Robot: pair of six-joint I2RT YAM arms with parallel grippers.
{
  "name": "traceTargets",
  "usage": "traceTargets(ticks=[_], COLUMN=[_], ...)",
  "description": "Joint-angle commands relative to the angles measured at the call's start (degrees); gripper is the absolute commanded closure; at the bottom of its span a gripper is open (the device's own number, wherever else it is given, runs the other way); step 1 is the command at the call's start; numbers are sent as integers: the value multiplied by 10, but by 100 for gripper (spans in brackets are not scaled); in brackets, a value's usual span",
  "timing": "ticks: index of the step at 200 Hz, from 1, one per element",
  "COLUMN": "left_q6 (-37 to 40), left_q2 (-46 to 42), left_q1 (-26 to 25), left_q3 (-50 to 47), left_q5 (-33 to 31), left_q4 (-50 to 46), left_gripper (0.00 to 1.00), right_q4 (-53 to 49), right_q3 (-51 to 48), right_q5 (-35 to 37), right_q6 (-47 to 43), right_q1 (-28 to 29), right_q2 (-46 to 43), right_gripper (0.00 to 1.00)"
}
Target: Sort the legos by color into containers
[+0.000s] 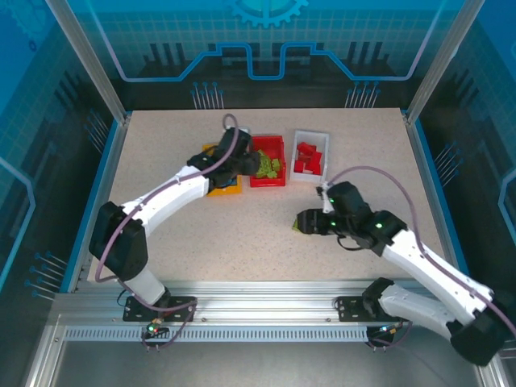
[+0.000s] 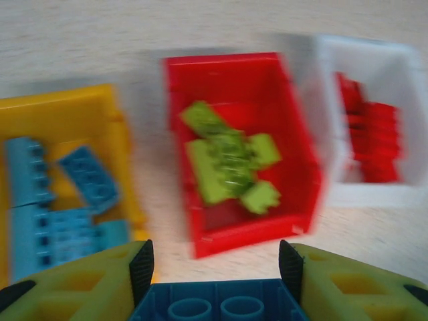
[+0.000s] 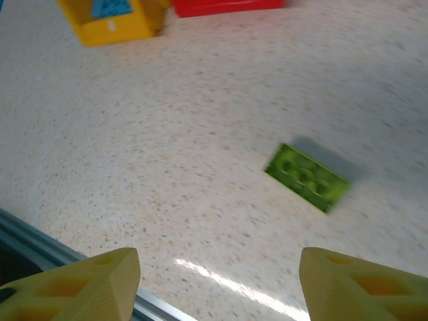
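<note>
Speckled table (image 3: pixel 134 134): green lego (image 3: pixel 307 178) flat, studs down, long axis diagonal.

Right gripper (image 3: pixel 217 264) hangs over speckled table (image 3: pixel 167 134), jaws wide apart, nothing btwn them. Lime green lego (image 3: pixel 306 177) lies flat at 3 o'clock, set askew. Yellow bin (image 3: pixel 117 27) w/ blue legos (image 3: pixel 114 7) at 11 o'clock; red bin (image 3: pixel 227 5) at 12. Metal rail (image 3: pixel 33 241) at 8.

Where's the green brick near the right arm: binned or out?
Out: the green brick lies on the table, ahead of the right gripper.
</note>
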Motion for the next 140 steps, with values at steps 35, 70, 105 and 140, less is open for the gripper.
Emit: traceTargets(ticks=[35,70,105,140], left_q6=[17,10,5,3], left_q2=[88,155,200,205], left_q1=[111,136,137,137], left_q3=[25,68,106,110], left_q5=[9,16,20,25], left_q4=[-37,-48,-62,-60], left_gripper=[47,46,39,33], right_q4=[165,219,231,229], right_q3=[122,143,136,116], right_q5=[22,28,36,44], right_q6=[-46,-53,-35,-26], right_q1=[100,121,124,124], right_q2=[173,215,223,210], right_gripper=[33,32,32,30])
